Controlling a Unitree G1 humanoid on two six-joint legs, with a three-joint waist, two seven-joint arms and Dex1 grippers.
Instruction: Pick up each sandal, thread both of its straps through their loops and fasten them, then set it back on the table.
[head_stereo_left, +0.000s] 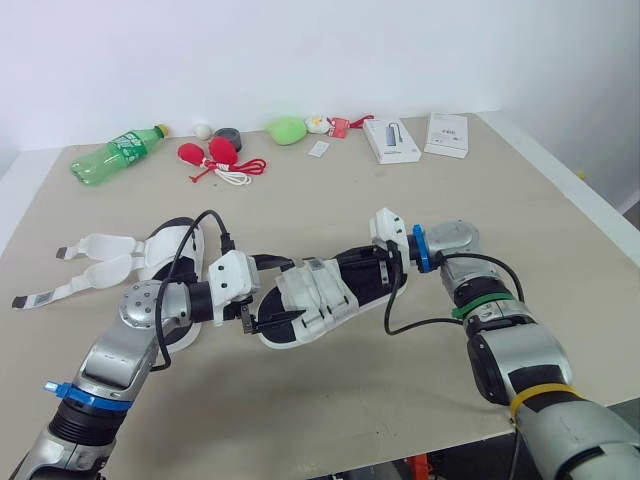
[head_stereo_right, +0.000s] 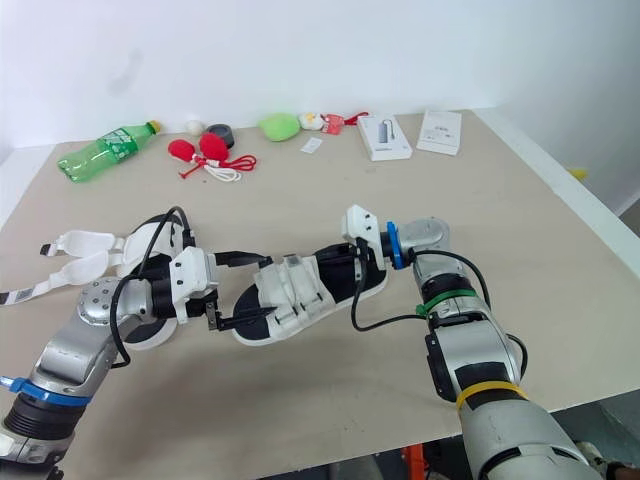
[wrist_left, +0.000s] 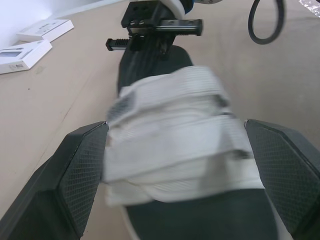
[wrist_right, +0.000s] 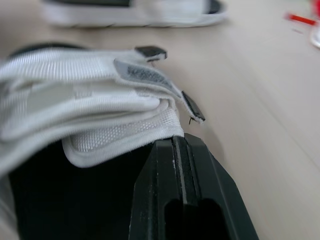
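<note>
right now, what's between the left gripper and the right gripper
The sandal, straps folded over its middle, spans the stretch from the left gripper at its toe to the right gripper at its heel; both eye views show it.

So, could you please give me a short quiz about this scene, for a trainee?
1. True or false: the straps of the far-left sandal lie spread open.
2. The left gripper, open, straddles: A) a mug, B) the middle sandal, C) a white box.
3. Fill in: the green bottle lies on its ____.
Key: 1 true; 2 B; 3 side.
</note>
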